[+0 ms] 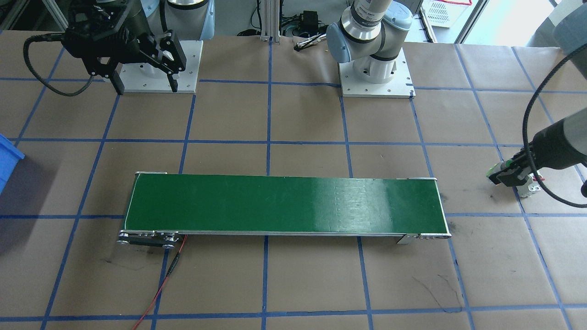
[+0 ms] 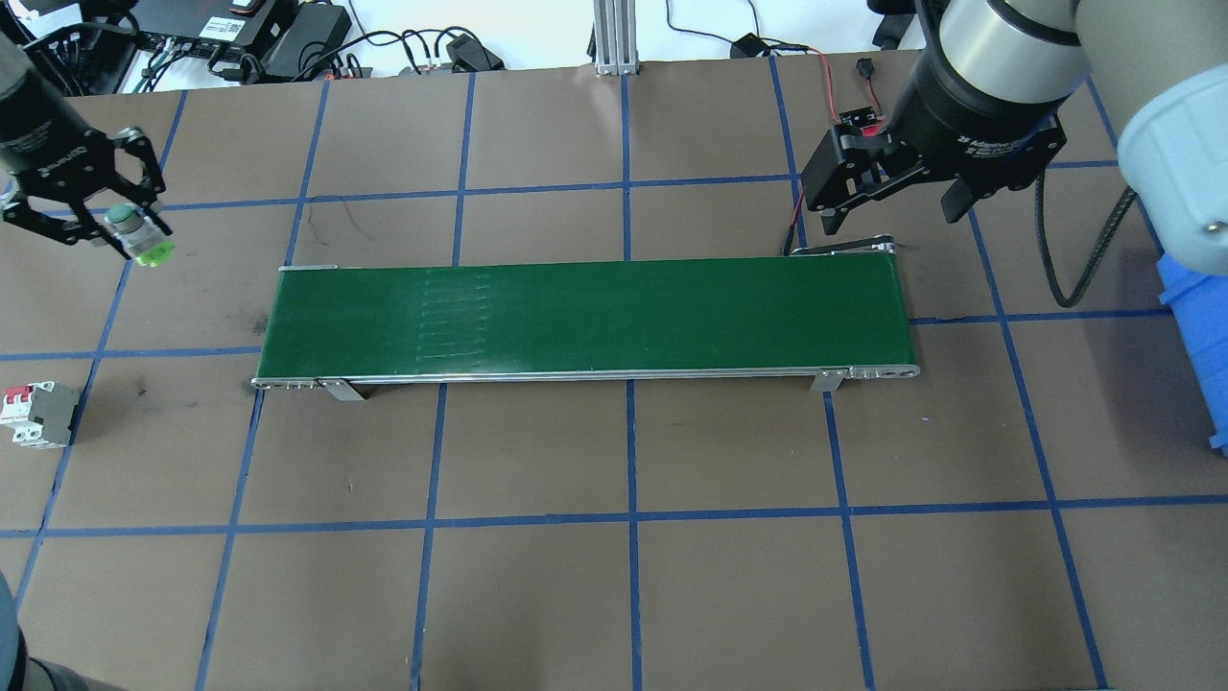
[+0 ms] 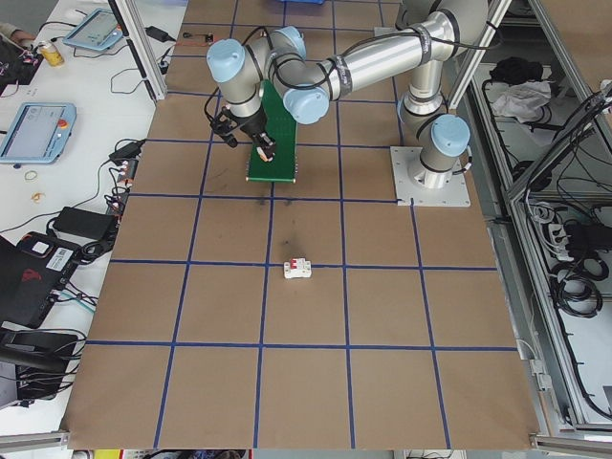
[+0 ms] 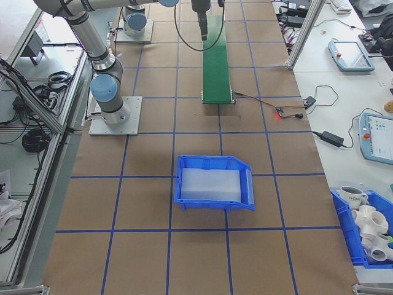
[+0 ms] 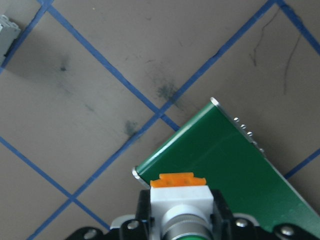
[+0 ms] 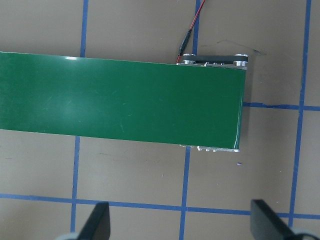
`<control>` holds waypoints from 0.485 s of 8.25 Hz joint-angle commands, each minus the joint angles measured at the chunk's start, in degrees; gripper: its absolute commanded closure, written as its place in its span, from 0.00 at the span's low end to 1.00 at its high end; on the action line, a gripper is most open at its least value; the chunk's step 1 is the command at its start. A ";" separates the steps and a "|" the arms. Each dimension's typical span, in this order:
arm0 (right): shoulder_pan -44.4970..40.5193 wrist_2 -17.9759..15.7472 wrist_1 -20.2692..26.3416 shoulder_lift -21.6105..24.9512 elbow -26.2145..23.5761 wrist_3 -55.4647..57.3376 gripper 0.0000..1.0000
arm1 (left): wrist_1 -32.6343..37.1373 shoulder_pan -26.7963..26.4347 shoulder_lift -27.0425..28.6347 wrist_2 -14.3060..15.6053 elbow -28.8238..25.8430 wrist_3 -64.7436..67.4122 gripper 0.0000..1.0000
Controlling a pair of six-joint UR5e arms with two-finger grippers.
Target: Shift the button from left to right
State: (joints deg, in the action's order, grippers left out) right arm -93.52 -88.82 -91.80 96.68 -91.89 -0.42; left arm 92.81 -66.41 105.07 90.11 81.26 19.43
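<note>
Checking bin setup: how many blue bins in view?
2. One blue bin sits on the table beyond the conveyor's right end, holding only a whitish liner; a second, on the side bench, holds white fittings.

The left gripper (image 2: 123,223) hangs above the table past the belt's left end, its fingers closed on the button (image 2: 132,233) – held in the air. The right gripper (image 2: 887,197) hovers over the belt's other end, fingers spread wide – empty.
</note>
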 commanded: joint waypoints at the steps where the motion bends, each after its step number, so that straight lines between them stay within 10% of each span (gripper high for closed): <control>1: 0.00 -0.04 0.13 0.08 -0.05 -0.02 0.00 | -9.47 -9.15 0.83 -1.78 3.70 22.09 1.00; 4: 0.00 -0.13 0.13 0.08 -0.05 -0.02 0.00 | -23.50 -9.70 -0.92 -3.70 18.11 28.20 1.00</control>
State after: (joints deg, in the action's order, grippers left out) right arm -93.52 -88.90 -91.67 96.76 -91.91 -0.44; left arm 78.60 -75.62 104.79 87.97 91.29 44.35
